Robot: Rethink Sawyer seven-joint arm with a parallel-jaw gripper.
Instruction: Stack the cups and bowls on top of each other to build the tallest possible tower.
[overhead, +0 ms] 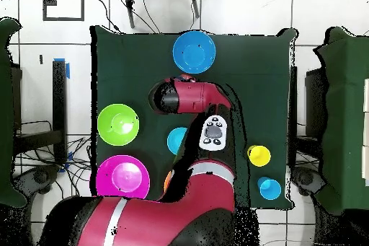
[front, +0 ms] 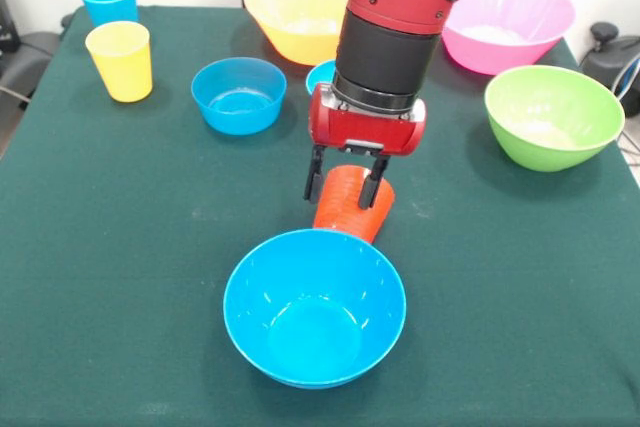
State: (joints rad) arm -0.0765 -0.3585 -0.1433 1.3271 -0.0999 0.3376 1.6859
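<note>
**A:** ok so where's the gripper [front: 346, 187] at? From the front we see it hanging low over the green tablecloth [front: 120, 247], its two dark fingers [front: 314, 179] spread, one on each side of the orange-red cup [front: 353, 205]. That cup is lying tipped on its side, just behind the medium blue bowl [front: 315, 307] near the front edge.

**B:** yep, same here. Whether the fingers actually touch the cup, we honestly can't tell; they look like they straddle it without squeezing.

**A:** and nothing's stacked as far as we can see. The yellow cup [front: 120, 60] and the sky blue cup [front: 109, 0] both stand upright near one corner, close together.

**B:** a smaller blue bowl [front: 239, 95] sits alone near the middle, and we catch a sliver of another blue bowl [front: 320, 75] poking out behind the arm [front: 395, 7]. The yellow-orange bowl [front: 295, 9] is at the far edge, mostly visible.

**A:** pink bowl [front: 520, 17] is at the far edge too, green bowl [front: 552, 115] just in front of it. Overhead, the arm covers the middle of the table, and the orange-red cup barely shows as a tiny bit under it.
</note>
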